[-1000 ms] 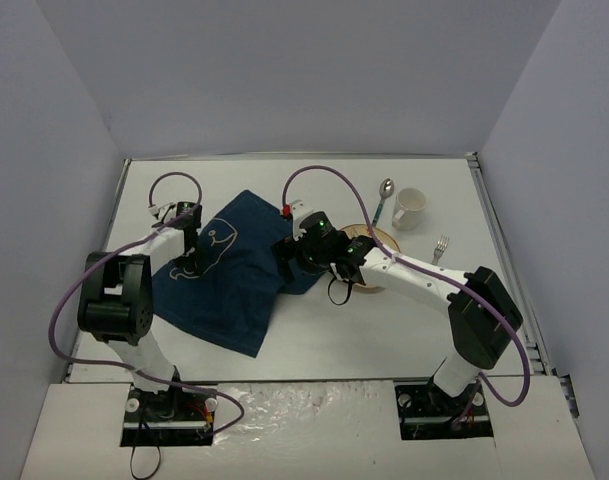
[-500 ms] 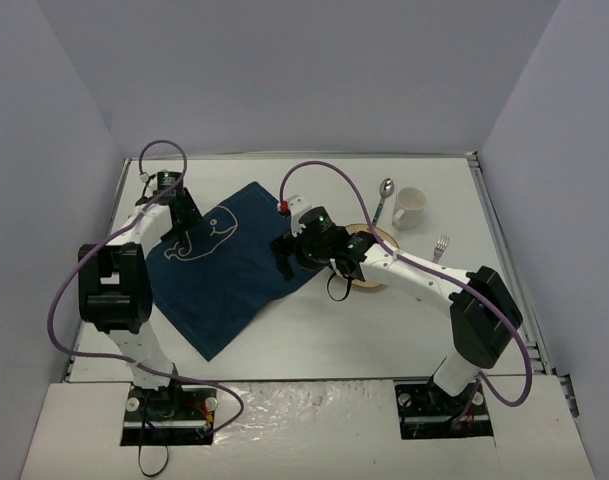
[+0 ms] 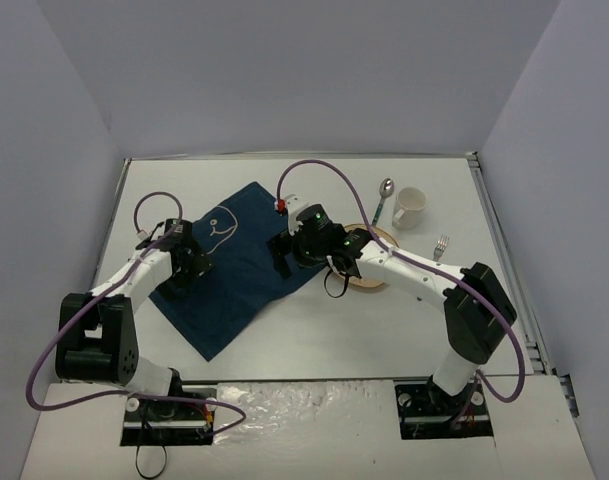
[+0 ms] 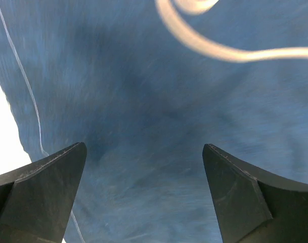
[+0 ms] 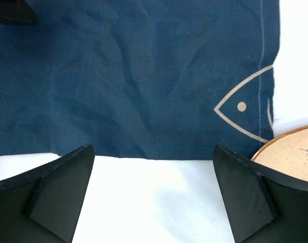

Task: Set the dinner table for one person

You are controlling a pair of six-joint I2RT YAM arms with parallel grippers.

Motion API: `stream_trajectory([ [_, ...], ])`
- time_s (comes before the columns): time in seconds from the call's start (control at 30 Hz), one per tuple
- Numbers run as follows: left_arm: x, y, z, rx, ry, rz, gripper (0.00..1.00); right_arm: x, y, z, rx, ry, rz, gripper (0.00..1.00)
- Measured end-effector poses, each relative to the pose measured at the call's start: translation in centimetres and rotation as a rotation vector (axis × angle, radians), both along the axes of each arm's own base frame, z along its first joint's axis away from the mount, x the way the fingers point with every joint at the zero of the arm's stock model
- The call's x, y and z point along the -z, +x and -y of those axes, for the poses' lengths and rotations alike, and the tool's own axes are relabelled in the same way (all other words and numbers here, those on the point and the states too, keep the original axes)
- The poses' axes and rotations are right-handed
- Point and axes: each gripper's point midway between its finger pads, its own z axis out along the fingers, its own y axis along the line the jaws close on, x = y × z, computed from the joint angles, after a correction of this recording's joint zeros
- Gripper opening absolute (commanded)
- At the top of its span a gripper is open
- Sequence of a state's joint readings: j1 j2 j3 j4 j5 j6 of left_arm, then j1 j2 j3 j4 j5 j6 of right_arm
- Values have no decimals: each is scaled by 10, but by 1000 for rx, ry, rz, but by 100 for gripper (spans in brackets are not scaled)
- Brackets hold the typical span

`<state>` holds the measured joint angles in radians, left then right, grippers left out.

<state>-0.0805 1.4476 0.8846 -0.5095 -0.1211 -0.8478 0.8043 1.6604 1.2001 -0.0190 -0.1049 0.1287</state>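
Top external: dinner table (image 3: 384,330) white, matte, rectangular; left hand (image 3: 187,269), right hand (image 3: 282,255) spread wide.

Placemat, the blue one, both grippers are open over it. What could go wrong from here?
1. The placemat lies skewed and creased on the dinner table; left so, the setting would likely sit crooked.
2. The plate lies close beside its edge, partly under the right arm; a tug by the right gripper could shove it.
3. The left gripper is low over the placemat and might snag it when lifting.
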Motion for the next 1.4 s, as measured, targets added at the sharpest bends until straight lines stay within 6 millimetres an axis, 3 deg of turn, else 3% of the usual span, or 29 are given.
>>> stream_trajectory([
  [0.1, 14, -13, 4, -34, -15, -40, 97, 11, -1, -1, -6, -14, -22, 100],
  [0.23, 29, -12, 4, -70, -19, -67, 97, 22, -2, -2, -11, -31, -46, 100],
  [0.37, 31, 0, -2, -86, 7, -82, 97, 23, -3, -1, -10, -33, -49, 100],
  [0.53, 31, 30, -17, -105, 40, -97, 97, 27, 0, -3, -7, -40, -57, 100],
  [0.7, 30, 54, -28, -102, 53, -89, 97, 35, 30, -17, 14, -43, -73, 99],
  [0.97, 30, 59, -29, -72, 55, -88, 97, 48, 99, -25, 83, -30, -60, 92],
  [1.1, 30, 59, -29, -61, 54, -87, 97, 76, 113, -21, 91, -59, -89, 89],
  [1.2, 30, 59, -29, -55, 56, -82, 97, 103, 113, -18, 81, -83, -134, 88],
  [1.4, 30, 54, -29, -37, 63, -73, 97, 107, 118, -21, 75, -64, -141, 87],
])
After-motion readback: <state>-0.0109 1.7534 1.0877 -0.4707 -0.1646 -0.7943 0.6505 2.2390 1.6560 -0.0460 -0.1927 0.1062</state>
